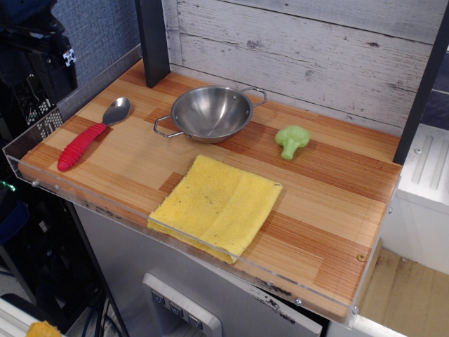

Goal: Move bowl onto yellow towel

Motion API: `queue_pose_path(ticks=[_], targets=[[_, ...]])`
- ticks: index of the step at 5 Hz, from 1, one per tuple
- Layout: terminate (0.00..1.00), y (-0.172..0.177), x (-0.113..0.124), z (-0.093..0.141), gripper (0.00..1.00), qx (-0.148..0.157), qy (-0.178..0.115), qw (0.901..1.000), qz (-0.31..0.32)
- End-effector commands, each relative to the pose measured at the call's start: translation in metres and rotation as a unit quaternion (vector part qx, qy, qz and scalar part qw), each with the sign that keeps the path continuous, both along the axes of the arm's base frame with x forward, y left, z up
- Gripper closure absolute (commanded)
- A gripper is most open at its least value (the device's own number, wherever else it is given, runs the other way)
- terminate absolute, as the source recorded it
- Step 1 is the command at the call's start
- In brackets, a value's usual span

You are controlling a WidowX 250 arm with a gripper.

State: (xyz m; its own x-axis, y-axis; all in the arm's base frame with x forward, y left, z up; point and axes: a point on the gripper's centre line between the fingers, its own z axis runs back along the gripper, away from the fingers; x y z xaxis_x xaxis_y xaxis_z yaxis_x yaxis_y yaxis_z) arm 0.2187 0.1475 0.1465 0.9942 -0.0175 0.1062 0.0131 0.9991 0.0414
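Note:
The shiny steel bowl with two wire loop handles stands upright on the wooden tabletop, toward the back middle. The yellow towel lies flat and folded just in front of the bowl, near the table's front edge, with a small gap between them. The bowl is empty. The gripper shows in this view; it is the dark robot hardware at the upper left, off the table.
A metal spoon with a red handle lies at the left of the table. A small green toy broccoli lies right of the bowl. A dark post stands at the back left and a white plank wall behind. A clear plastic lip edges the table.

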Motion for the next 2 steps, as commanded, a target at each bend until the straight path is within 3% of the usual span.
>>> queue_pose_path(ticks=[1,2], targets=[[0.0,0.0,0.0,0.0,0.0,0.0,0.0,1.0,0.0],[0.0,-0.016,0.017,-0.003,0.0,-0.014,-0.001,0.9996,-0.026]])
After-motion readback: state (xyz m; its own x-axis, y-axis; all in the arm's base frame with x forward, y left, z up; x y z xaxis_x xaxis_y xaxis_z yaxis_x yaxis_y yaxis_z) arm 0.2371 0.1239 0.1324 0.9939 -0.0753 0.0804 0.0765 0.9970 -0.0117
